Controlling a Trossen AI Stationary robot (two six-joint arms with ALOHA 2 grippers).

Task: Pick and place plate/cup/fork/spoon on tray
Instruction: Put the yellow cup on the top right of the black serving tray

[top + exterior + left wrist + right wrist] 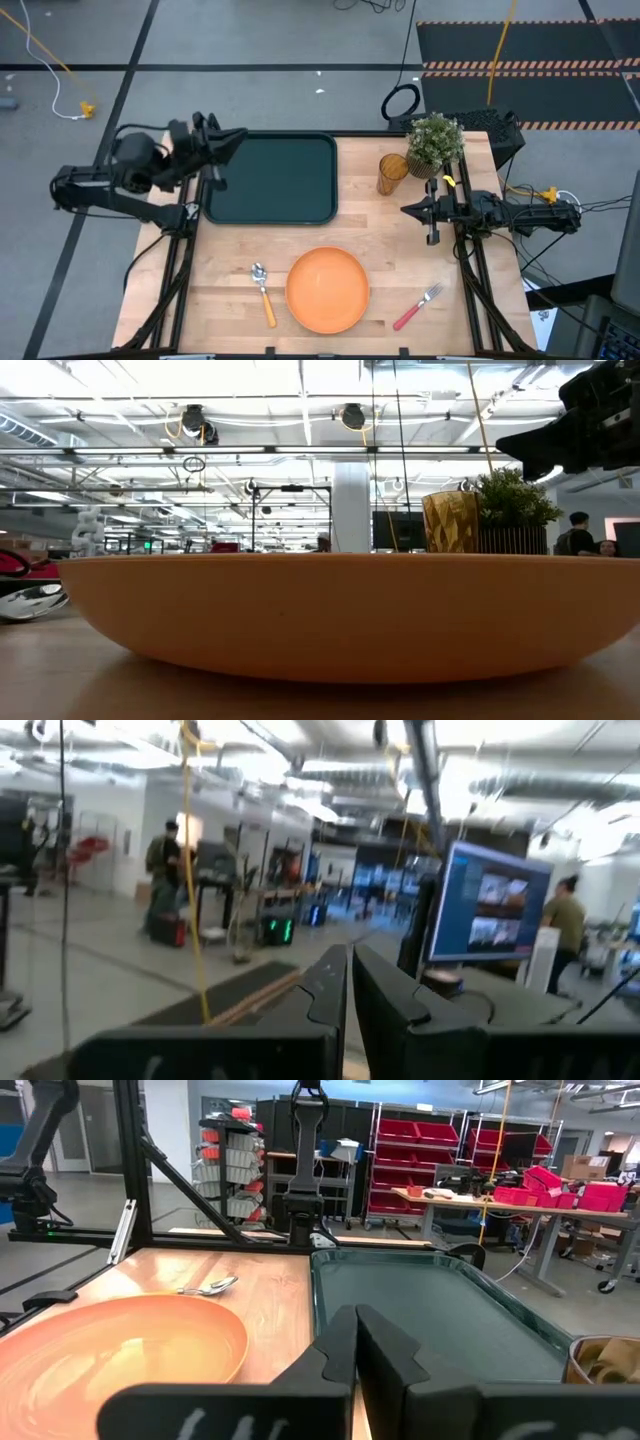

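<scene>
Nothing is sitting on the tray (270,178) yet; plate (327,290), cup (391,174), fork (417,306), spoon (263,292) are waiting, both grippers pressed together.

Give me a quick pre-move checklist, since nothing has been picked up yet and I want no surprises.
1. Tray free to take items: ok, nothing lies on it.
2. Plate reachable: ok, it sits alone on the table's near edge, between spoon and fork.
3. Cup free to grasp: not ok, it stands close beside the potted plant.
4. Left gripper free: ok, fingers shut, holding nothing, at the tray's left rim.
5. Right gripper free: ok, shut and holding nothing, below the cup.
6. Fingers ready for grasping: not ok, both must open first.
</scene>
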